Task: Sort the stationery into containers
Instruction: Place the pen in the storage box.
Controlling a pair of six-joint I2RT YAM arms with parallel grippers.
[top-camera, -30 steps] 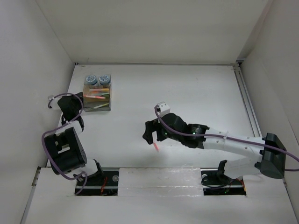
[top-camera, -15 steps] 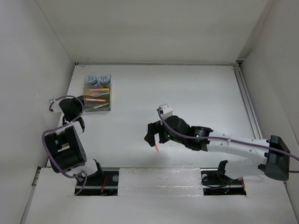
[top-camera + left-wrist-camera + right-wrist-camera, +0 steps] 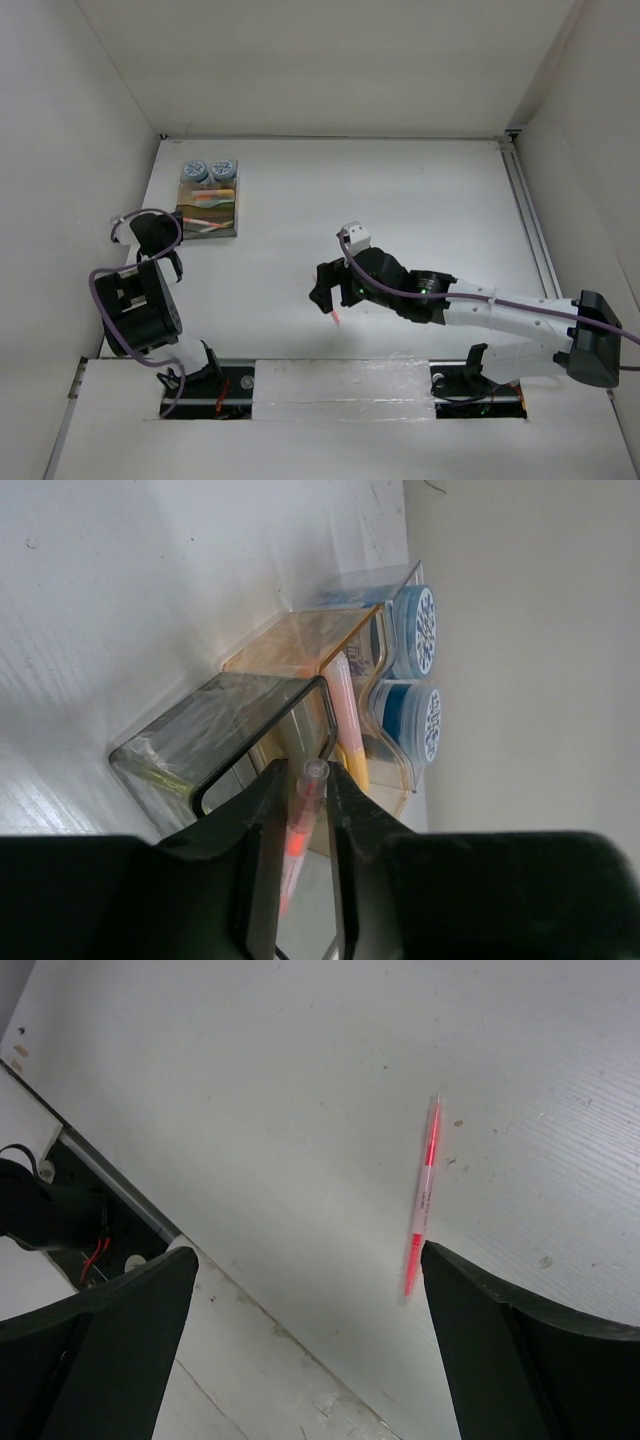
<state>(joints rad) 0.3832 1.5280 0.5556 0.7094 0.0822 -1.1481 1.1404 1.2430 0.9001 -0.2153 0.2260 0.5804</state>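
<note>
- The left gripper (image 3: 307, 772) has its two fingers pressed in on either side of an orange-pink pen (image 3: 300, 825). The pen's clear cap pokes out past the fingertips.
- That pen tip points at the near, smoky-grey tier of the organiser tray (image 3: 230, 720), already past its rim.
- Behind the grey tier comes an amber one, where a pale orange highlighter (image 3: 345, 720) lies.
- At the tray's far end stand two blue-and-white patterned cylinders (image 3: 415, 630) (image 3: 422, 720), side by side.
- From above, the left gripper (image 3: 150, 235) sits just beside the tray (image 3: 208, 205), at its near left corner, by the left wall.
- The right gripper (image 3: 308, 1252) is spread wide and grips nothing. It hangs above the white table (image 3: 420, 200), near its middle.
- A red pen (image 3: 424, 1195) lies flat on the table below and between the right fingers, well apart from the tray.
</note>
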